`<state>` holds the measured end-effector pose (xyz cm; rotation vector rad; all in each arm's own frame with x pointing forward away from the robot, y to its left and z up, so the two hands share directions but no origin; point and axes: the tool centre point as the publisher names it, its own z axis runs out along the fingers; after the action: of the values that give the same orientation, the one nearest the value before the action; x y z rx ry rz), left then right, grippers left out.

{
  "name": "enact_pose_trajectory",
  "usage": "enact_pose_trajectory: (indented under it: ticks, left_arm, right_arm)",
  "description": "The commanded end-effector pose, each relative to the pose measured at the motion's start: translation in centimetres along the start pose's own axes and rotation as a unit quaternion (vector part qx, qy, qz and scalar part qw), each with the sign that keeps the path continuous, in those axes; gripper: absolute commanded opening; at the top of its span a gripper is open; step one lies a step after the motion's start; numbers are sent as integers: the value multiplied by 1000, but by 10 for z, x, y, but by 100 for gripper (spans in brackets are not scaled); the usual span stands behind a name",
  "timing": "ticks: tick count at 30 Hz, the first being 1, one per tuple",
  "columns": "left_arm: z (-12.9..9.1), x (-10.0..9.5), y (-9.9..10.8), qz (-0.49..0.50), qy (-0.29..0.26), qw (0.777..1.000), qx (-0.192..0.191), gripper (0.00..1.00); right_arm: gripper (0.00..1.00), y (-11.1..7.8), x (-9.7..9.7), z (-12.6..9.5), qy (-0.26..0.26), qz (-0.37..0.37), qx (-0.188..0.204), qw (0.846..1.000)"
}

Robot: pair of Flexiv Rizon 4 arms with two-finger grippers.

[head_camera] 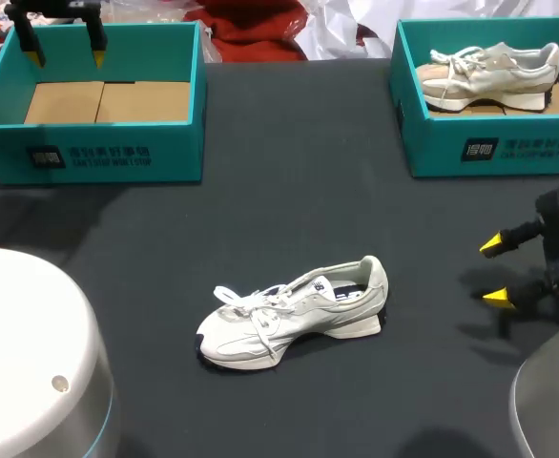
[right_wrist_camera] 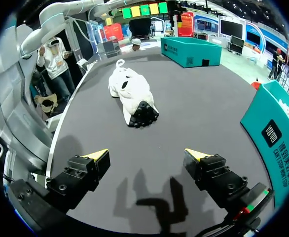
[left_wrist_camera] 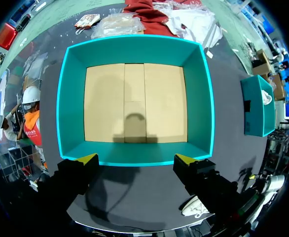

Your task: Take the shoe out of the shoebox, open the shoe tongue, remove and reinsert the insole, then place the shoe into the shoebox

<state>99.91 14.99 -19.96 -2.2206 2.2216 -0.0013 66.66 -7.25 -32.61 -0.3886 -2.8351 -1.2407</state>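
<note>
The white sneaker (head_camera: 294,310) is standing near the table's (head_camera: 289,191) front edge, with both claws hanging open and empty, the left gripper (head_camera: 67,50) over the far-left shoebox (head_camera: 89,157) and the right gripper (head_camera: 495,271) by the right edge, which should be approaching the heel squarely.

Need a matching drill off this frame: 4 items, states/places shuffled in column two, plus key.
Column one:
1. left shoebox
2. right shoebox
3. white shoe
4. left pincer

Column two:
A. holds a pale shoe
B. out on the dark tabletop, in neither box
C. empty
D. open, above a box

Pairs: 1-C, 2-A, 3-B, 4-D
</note>
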Motion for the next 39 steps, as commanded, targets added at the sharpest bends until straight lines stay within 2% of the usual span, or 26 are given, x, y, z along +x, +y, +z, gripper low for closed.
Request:
enact_pose_trajectory:
  ticks: [1, 8, 13, 18, 23, 28, 35, 39]
  left_arm:
    - [0, 0, 0, 0, 0, 1000, 0, 100]
    - [0, 0, 0, 0, 0, 1000, 0, 100]
    - [0, 0, 0, 0, 0, 1000, 0, 100]
    - [0, 0, 0, 0, 0, 1000, 0, 100]
    - [0, 0, 0, 0, 0, 1000, 0, 100]
    - [0, 0, 0, 0, 0, 1000, 0, 100]
    - [0, 0, 0, 0, 0, 1000, 0, 100]
    - [0, 0, 0, 0, 0, 1000, 0, 100]
  right_arm:
    - [100, -4, 4, 0, -5, -1, -24, 1000]
    - [100, -6, 0, 4, -12, -20, -20, 1000]
    - [100, -7, -9, 18, 1, -67, -43, 997]
    - [100, -8, -23, 29, 11, -68, -64, 996]
    - [100, -8, -29, 39, 19, -71, -74, 994]
    - [100, -12, -33, 40, 16, -78, -87, 993]
    - [100, -29, -34, 38, 13, -82, -115, 990]
    - [100, -31, -34, 40, 10, -78, -116, 990]
